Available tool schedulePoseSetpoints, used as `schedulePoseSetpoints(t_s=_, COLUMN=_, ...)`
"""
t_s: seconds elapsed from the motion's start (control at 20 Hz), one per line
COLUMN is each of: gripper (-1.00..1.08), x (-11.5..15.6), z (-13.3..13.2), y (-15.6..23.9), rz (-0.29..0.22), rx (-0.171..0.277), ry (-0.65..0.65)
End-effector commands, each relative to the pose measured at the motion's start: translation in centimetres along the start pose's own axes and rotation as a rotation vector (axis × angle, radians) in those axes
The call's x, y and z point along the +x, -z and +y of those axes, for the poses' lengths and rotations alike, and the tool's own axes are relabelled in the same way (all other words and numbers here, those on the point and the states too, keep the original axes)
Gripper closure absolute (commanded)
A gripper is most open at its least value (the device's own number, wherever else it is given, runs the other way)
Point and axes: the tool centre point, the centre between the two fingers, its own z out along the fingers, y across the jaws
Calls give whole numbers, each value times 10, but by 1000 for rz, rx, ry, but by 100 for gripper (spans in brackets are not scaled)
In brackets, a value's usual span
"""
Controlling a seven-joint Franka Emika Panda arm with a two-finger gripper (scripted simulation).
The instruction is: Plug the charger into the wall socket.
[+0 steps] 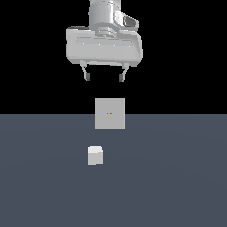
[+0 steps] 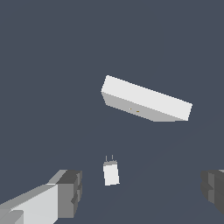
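The charger (image 1: 95, 155) is a small white-grey cube resting on the grey floor, nearer the camera than the wall socket (image 1: 109, 113), an upright light-grey square plate with two tiny orange dots at its centre. My gripper (image 1: 104, 77) hangs high above both, open and holding nothing, its two dark fingertips spread wide. In the wrist view the charger (image 2: 110, 173) shows two thin prongs pointing toward the socket (image 2: 146, 100), and it lies between my two fingers (image 2: 70, 192), well below them.
A flat grey floor (image 1: 177, 186) stretches all around, with black background behind it. Nothing else stands on it.
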Motion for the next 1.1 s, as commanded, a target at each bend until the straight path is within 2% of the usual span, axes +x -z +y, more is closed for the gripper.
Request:
schedulePoseSetpoints(t_s=0.0, gripper=-92, x=0, z=0, y=0, rz=0, rx=0, ry=0)
schedulePoseSetpoints(t_s=0.5, gripper=-92, x=-8, z=-2, y=-8, rz=24, rx=2, ry=9)
schedulePoseSetpoints(t_s=1.05, gripper=-92, x=-32, z=-7, y=-36, rz=107, rx=8, ry=39)
